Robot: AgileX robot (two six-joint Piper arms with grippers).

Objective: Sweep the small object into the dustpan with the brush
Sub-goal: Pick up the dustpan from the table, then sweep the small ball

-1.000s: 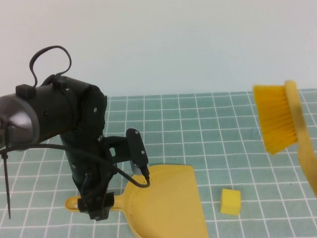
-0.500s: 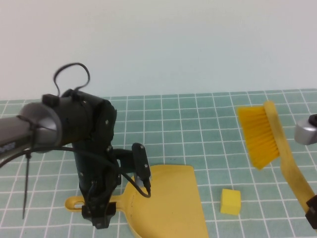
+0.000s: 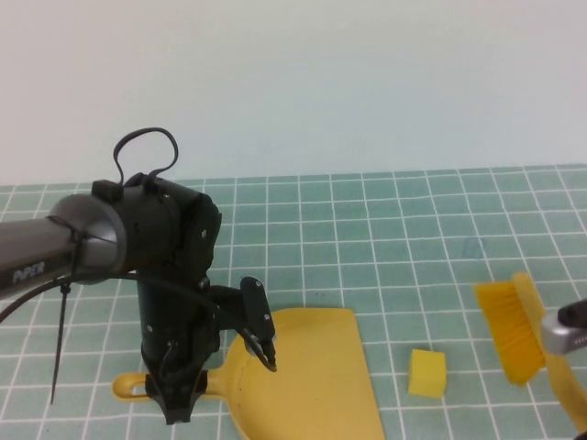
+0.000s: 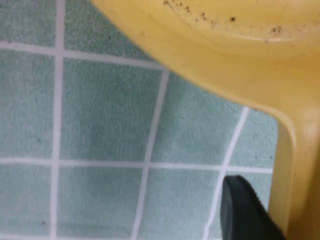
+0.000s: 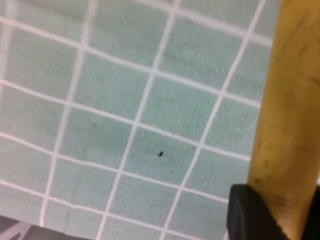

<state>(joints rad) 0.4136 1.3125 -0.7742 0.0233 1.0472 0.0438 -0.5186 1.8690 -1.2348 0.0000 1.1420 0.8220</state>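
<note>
A small yellow cube (image 3: 426, 373) lies on the green grid mat, just right of the yellow dustpan (image 3: 307, 376). My left gripper (image 3: 179, 399) is shut on the dustpan's handle (image 3: 133, 385) at the front left. In the left wrist view one black finger (image 4: 244, 210) presses against the yellow handle (image 4: 295, 170). My right gripper (image 3: 573, 332) is at the right edge, shut on the yellow brush (image 3: 512, 330). The bristles point down, to the right of the cube and apart from it. The right wrist view shows a finger (image 5: 250, 215) on the brush handle (image 5: 285, 120).
The green mat (image 3: 385, 238) with white grid lines covers the table up to a pale back wall. My bulky black left arm (image 3: 156, 247) and its cables stand over the left half, above the dustpan handle.
The brush has come down from high at the right to just above the mat, right of the cube. My left arm has come down slightly and its gripper has shut on the dustpan's handle. The cube has not moved.
</note>
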